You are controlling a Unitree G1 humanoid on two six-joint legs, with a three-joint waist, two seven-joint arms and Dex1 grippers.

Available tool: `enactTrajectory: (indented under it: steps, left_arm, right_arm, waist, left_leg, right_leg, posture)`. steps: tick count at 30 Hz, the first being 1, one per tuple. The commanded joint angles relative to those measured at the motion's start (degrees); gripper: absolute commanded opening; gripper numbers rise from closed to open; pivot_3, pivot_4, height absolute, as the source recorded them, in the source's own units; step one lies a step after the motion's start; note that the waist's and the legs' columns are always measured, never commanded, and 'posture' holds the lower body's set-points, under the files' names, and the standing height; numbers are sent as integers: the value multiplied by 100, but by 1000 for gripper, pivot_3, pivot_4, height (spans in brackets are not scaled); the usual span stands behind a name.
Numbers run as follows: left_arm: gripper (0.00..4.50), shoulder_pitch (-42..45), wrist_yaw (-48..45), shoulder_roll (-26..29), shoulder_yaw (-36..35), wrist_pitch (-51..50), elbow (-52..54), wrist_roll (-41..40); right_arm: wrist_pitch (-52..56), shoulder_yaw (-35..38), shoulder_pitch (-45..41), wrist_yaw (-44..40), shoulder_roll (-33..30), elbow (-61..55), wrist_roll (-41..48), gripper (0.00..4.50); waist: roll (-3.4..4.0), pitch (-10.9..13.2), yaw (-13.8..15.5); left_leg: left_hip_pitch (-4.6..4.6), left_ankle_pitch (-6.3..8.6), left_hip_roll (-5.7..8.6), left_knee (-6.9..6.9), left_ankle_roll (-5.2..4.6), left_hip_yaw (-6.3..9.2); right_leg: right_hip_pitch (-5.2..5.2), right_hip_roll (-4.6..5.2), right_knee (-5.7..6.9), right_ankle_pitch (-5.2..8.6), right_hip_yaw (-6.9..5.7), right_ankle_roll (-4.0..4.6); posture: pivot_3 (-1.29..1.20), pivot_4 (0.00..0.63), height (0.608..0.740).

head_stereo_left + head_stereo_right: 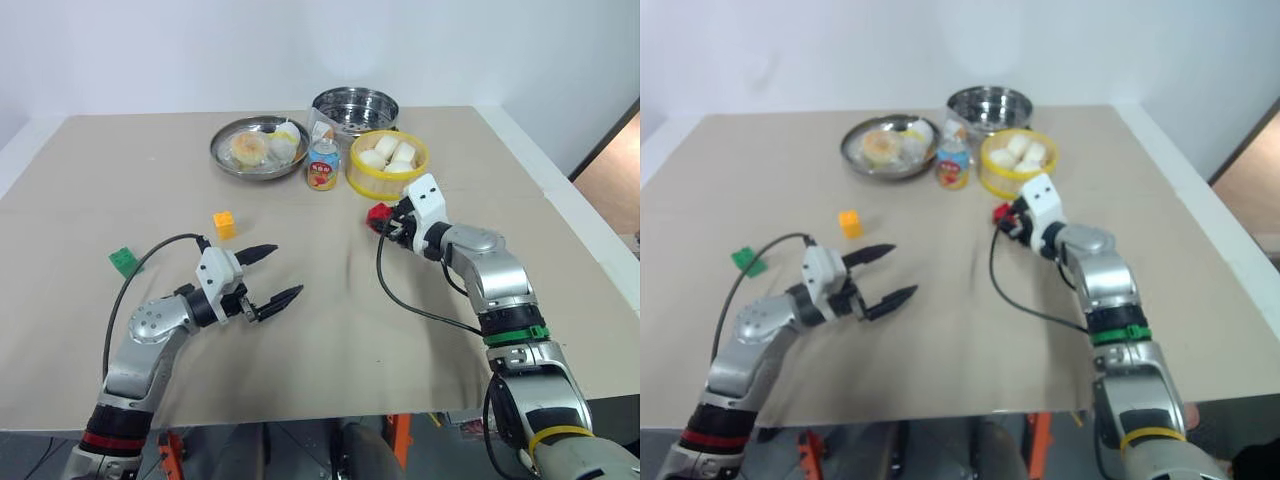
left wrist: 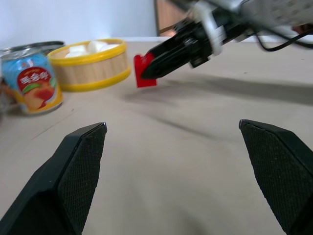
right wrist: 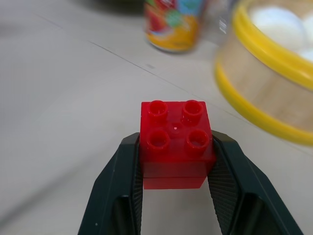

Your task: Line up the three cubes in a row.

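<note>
My right gripper [image 1: 385,220] is shut on the red cube [image 3: 175,143], holding it by two sides a little above the table [image 1: 330,330], studs up, in front of the yellow basket. The yellow-orange cube [image 1: 225,224] sits on the table left of centre. Farther left, near my left arm's cable, lies the green cube [image 1: 123,260]. Low over the table, right of both of those cubes, my left gripper [image 1: 274,276] is open with nothing between its fingers. In the left wrist view the red cube [image 2: 145,71] shows at the tips of the right gripper [image 2: 149,68].
At the back stand a metal plate [image 1: 259,147] with buns, a steel bowl [image 1: 355,106], a small printed can [image 1: 322,164] and a yellow-rimmed basket [image 1: 388,165] of white buns. The table's right edge runs beside my right arm.
</note>
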State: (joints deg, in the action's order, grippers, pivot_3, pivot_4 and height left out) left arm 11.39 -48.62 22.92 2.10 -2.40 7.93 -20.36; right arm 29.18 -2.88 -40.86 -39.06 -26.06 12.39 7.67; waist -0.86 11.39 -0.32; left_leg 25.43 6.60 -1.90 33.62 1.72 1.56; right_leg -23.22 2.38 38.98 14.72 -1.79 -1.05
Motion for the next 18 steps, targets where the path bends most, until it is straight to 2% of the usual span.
enactTrajectory:
  steps: [1,4,7,11,18]
  left_arm:
    - [4500,-244,22,87,-206,123,262,-99]
    - [4500,-539,-44,205,-316,165,402,-172]
    - [4500,-736,-195,363,-408,142,469,-275]
    - [4500,-779,-310,497,-483,115,489,-381]
    - [4500,-922,-515,685,-480,-213,880,-743]
  right_arm:
    - [419,-226,254,-515,-106,-1240,399,1240]
    - [547,-590,587,-1209,-388,-2007,661,1240]
    - [539,-932,663,-1809,-705,-2197,756,1240]
    - [194,-1269,453,-2488,-947,-1889,699,1240]
    - [-268,-1554,-89,-3104,-867,-1001,532,1240]
  waist:
    - [0,0,-4]
    - [0,0,-8]
    - [0,0,-8]
    - [-1,1,-8]
    - [-10,4,-15]
  left_leg:
    - [-1,1,-2,0,0,-2]
    - [-2,3,-11,-1,0,-3]
    - [-1,4,-15,1,1,-3]
    - [-2,4,-19,14,3,-6]
    - [-2,7,-38,32,6,-37]
  right_leg:
    - [0,-1,0,0,1,1]
    - [-3,-7,0,2,2,4]
    - [-4,-6,0,14,-2,31]
    - [-5,-3,-2,9,-7,52]
    - [-8,-4,-6,2,-2,60]
  posture:
    - [0,150,740]
    - [0,150,740]
    - [0,150,740]
    - [0,150,740]
    - [0,150,740]
